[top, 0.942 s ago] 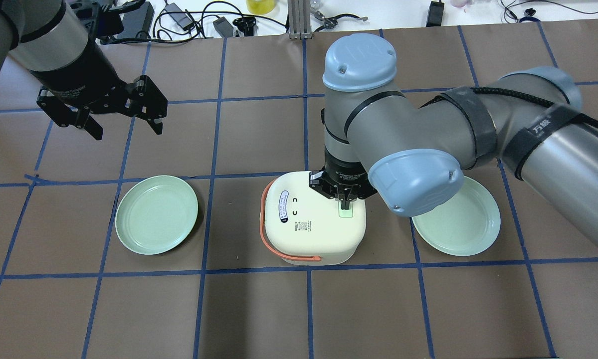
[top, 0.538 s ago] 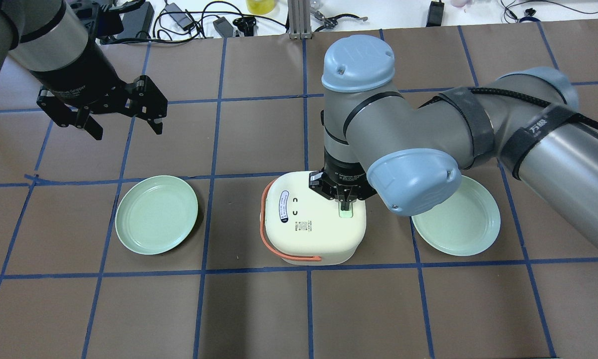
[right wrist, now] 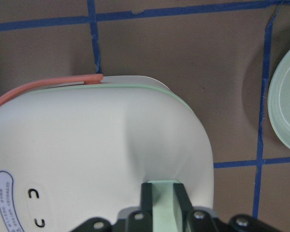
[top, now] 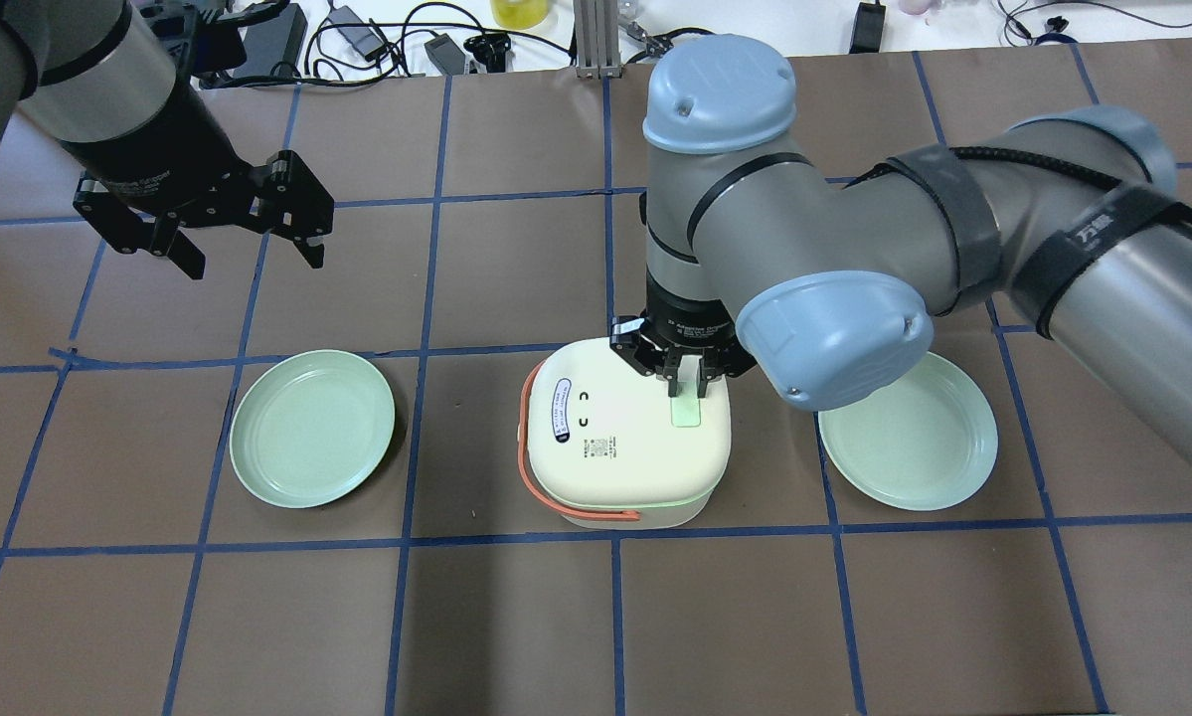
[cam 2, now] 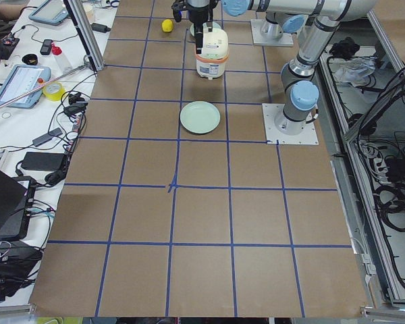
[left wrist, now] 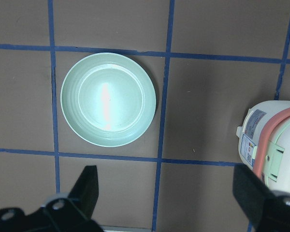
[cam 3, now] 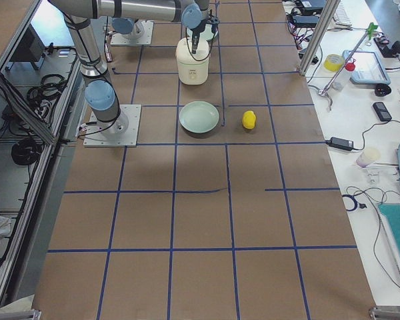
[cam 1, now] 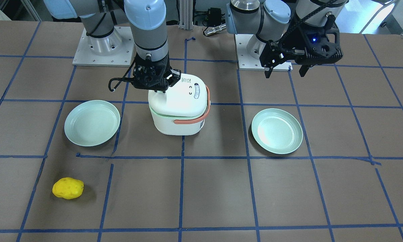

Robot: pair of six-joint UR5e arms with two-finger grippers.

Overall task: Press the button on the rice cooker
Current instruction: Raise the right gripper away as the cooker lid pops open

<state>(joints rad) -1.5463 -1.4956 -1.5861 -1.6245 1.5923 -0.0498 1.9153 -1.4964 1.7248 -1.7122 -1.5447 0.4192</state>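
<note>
The white rice cooker [top: 605, 447] with an orange handle stands mid-table, also in the front view [cam 1: 179, 107]. Its pale green button [top: 686, 412] sits on the lid's right side. My right gripper [top: 685, 383] points down over the button's far end, its fingers nearly together, holding nothing. In the right wrist view the fingertips [right wrist: 147, 195] frame the green button [right wrist: 162, 191]. A thin green seam shows under the lid [cam 1: 161, 116]. My left gripper [top: 253, 234] hangs open and empty, far to the left above the table.
Two pale green plates lie either side of the cooker, one left [top: 312, 428] and one right [top: 909, 433]. A yellow lumpy object [cam 1: 68, 188] lies near the operators' side. Cables and tools lie along the table's far edge [top: 377, 40].
My right gripper has lifted and drawn back slightly from the button. The cooker's lid has risen a little, showing a green seam. The left arm has not moved.
</note>
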